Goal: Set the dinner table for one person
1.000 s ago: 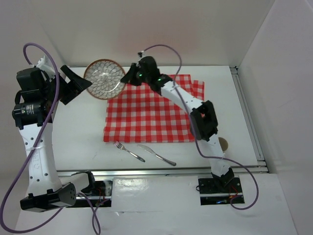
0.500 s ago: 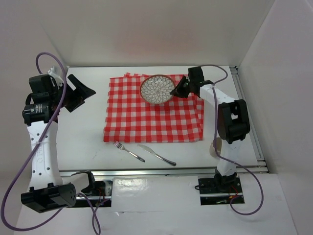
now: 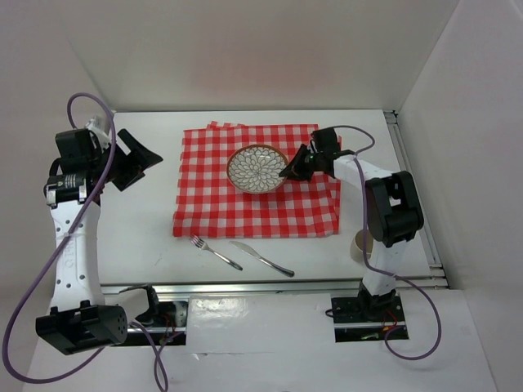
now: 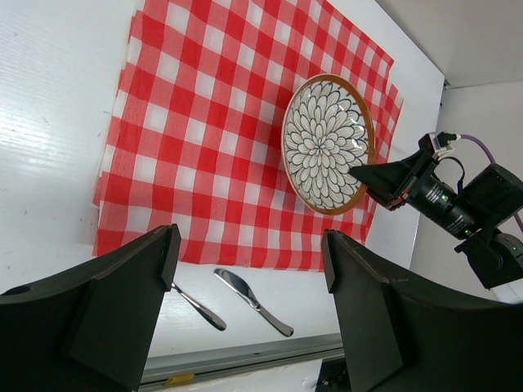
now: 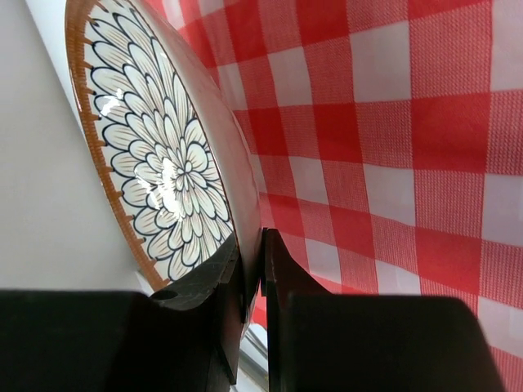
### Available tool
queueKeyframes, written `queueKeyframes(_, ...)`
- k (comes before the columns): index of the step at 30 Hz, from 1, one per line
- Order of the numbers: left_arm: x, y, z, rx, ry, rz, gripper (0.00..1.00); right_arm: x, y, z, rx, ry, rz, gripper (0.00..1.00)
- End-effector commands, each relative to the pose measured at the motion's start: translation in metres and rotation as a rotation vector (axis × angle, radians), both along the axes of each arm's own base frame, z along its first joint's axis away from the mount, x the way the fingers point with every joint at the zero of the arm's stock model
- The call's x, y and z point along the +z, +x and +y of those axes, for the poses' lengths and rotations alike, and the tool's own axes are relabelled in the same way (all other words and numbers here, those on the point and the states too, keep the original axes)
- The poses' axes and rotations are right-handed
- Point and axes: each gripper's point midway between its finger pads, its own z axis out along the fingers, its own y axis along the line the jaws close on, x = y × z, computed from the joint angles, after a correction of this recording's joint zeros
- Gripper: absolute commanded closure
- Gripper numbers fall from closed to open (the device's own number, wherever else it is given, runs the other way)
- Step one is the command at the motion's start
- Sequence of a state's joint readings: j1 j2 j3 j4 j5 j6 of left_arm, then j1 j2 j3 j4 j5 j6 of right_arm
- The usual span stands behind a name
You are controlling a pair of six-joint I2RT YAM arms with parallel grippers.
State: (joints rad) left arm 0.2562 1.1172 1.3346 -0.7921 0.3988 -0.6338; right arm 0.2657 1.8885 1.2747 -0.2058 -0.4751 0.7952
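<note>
The surface (image 3: 131,237) is plain white, matt and smooth, edged with a silver metal rail (image 3: 278,285) that has a dull sheen. The cloth (image 3: 245,208) is red-and-white checked woven fabric, matt, and its weave shows clearly from the right wrist. The plate (image 3: 257,169) looks like glazed ceramic, glossy, with bright highlights over its petal pattern and a brown rim. The fork (image 3: 216,252) and knife (image 3: 261,258) are shiny metal. The left end effector (image 3: 145,157) and right end effector (image 3: 286,172) are matt black plastic. The arm shells (image 3: 73,253) are smooth white plastic, and the purple cable (image 3: 33,286) looks smooth too.
</note>
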Motion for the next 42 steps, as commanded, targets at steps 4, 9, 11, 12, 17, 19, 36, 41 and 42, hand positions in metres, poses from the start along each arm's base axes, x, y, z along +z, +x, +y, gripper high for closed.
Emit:
queueKeyframes(4, 0.005, 0.004, -0.003, -0.022, 0.001, -0.038, 0.12, 0.06, 0.015, 0.026, 0.073, 0.151, -0.222, 1.0)
queueKeyframes(9, 0.002, 0.003, -0.003, -0.022, -0.001, -0.029, 0.12, 0.047, 0.017, 0.032, 0.081, 0.147, -0.202, 1.0)
queueKeyframes(11, 0.002, 0.003, -0.003, -0.022, -0.001, -0.029, 0.12, 0.041, 0.017, 0.032, 0.08, 0.144, -0.19, 1.0)
queueKeyframes(12, 0.002, 0.003, -0.003, -0.022, -0.001, -0.029, 0.12, 0.036, 0.019, 0.032, 0.08, 0.143, -0.185, 1.0)
queueKeyframes(17, 0.003, 0.005, -0.003, -0.022, 0.001, -0.038, 0.12, 0.015, 0.017, 0.036, 0.064, 0.074, -0.166, 1.0)
queueKeyframes(19, 0.0, 0.004, -0.003, -0.022, -0.001, -0.029, 0.12, 0.013, 0.018, 0.035, 0.057, 0.069, -0.171, 1.0)
queueKeyframes(36, -0.006, 0.008, 0.001, -0.007, 0.005, -0.008, 0.12, 0.015, 0.021, 0.009, 0.005, -0.162, -0.175, 0.0)
queueKeyframes(41, -0.018, 0.017, -0.003, -0.024, 0.043, 0.027, 0.12, 0.088, 0.029, -0.025, -0.095, -0.291, -0.299, 0.0)
queueKeyframes(42, -0.018, 0.02, -0.007, -0.035, 0.049, 0.03, 0.12, 0.095, 0.023, -0.039, -0.118, -0.339, -0.276, 0.0)
